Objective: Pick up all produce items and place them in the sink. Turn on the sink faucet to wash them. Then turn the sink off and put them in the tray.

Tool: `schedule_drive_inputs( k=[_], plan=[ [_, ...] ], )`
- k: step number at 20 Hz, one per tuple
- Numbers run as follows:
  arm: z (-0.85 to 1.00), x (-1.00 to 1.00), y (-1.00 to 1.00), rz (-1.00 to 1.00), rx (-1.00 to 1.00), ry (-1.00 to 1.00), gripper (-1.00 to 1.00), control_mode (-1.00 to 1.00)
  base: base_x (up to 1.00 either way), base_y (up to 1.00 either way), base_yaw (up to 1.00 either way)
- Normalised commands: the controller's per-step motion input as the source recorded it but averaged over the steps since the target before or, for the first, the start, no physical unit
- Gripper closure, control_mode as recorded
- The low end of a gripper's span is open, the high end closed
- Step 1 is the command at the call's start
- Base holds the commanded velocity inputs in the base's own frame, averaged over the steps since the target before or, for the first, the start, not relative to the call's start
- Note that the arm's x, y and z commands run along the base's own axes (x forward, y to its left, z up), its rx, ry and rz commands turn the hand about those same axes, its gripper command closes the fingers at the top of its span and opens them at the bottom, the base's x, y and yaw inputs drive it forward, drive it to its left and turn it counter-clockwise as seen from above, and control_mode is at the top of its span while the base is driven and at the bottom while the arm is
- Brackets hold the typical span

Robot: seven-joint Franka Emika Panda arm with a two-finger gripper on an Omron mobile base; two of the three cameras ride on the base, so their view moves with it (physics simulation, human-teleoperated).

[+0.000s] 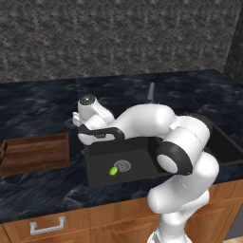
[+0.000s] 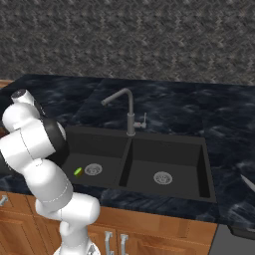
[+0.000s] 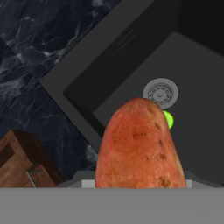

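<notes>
A big orange-red produce item [image 3: 139, 146] stands right in front of the hand camera, held in my gripper, whose fingertips are hidden behind it. It hangs above the left edge of the matte black sink [image 3: 83, 74]. My hand [image 1: 97, 134] hovers over the left basin's near-left rim. A small yellow-green lime-like piece [image 1: 114, 171] [image 2: 78, 172] [image 3: 168, 120] lies on the left basin floor beside the silver drain [image 3: 160, 93]. The grey faucet [image 2: 127, 107] stands behind the divider, with its spout angled over the left basin. The brown wooden tray [image 1: 35, 152] [image 3: 17, 157] sits on the counter left of the sink.
Dark marbled counter [image 1: 42, 109] surrounds the sink, with a grey stone wall behind. Wooden cabinet fronts with a metal drawer handle [image 1: 47, 227] run below. The right basin [image 2: 164, 164] holds nothing but its drain. A thin pale object [image 2: 247, 183] lies at the far right counter edge.
</notes>
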Motion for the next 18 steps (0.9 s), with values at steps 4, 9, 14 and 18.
schedule_drive_inputs(
  k=[4,9,14,18],
  plan=[
    [0.00,0.00,0.73,0.15,0.00,0.00,1.00,-1.00,0.00,0.00,0.00],
    [0.00,0.00,0.55,0.16,0.00,0.00,1.00,-1.00,0.00,0.00,0.00],
    [0.00,0.10,0.02,0.01,0.00,0.02,1.00,-1.00,0.00,0.00,0.00],
    [0.00,0.25,0.16,0.02,0.00,0.00,1.00,-1.00,0.00,0.00,0.00]
  ],
)
